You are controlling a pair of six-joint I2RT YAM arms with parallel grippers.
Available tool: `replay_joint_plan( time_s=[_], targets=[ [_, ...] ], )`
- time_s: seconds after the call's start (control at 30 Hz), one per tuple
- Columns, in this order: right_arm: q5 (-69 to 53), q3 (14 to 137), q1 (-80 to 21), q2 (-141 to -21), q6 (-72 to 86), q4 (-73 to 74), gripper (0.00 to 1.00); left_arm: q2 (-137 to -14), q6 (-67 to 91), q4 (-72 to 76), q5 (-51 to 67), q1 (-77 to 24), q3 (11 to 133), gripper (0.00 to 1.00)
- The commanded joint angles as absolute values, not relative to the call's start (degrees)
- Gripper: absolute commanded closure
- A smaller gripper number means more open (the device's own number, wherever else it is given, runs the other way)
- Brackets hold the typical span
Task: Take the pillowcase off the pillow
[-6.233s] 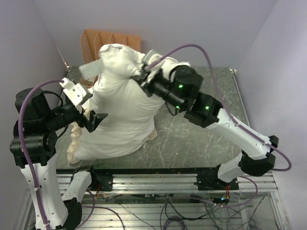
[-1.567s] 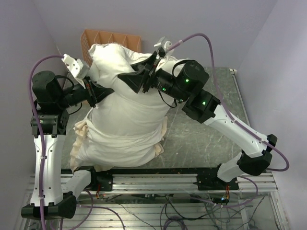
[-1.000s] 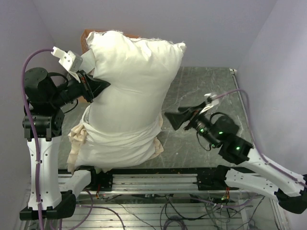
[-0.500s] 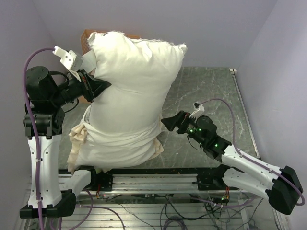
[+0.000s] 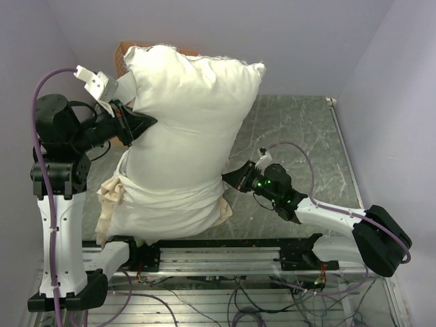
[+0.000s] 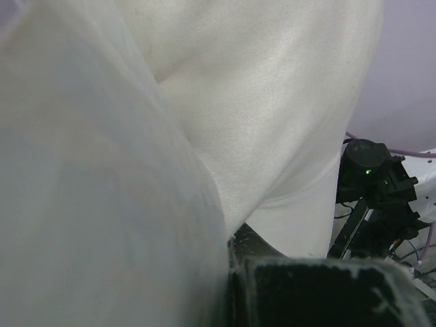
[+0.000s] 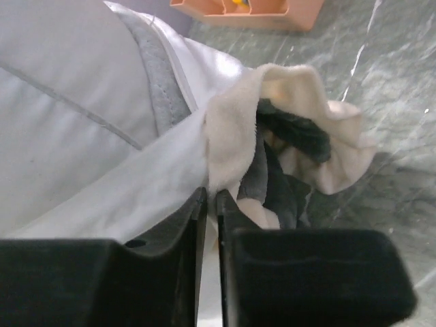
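Upright pillow (image 5: pixel 194 102) hangs from left gripper (image 5: pixel 142 124) clamped on its side; right gripper (image 5: pixel 228 180) pinches pillowcase (image 5: pixel 163 211) frill low down.

Plain white pillow (image 5: pixel 191 109), cream-and-grey pillowcase (image 7: pixel 235 122)

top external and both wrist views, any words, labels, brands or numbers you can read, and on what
None: no word, label, brand or number shows on the pillow, the pillowcase, the orange rack, the left arm or the right arm.
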State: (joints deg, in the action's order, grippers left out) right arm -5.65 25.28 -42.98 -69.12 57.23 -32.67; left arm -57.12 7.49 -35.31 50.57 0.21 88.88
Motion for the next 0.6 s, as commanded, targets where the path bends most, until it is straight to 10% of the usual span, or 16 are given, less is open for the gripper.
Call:
replay_joint_plan(
  time_s=[0.0, 0.57],
  targets=[
    [-5.74, 24.09, -44.13, -69.97, 57.72, -36.27, 1.00, -56.17, 7.62, -30.60, 50.63, -0.31, 93.96, 0.93],
    [17.69, 20.68, -55.83, -80.64, 55.08, -26.95, 1.00, -62.81, 10.49, -21.17, 42.88, -0.27, 108.85, 0.93]
  ],
)
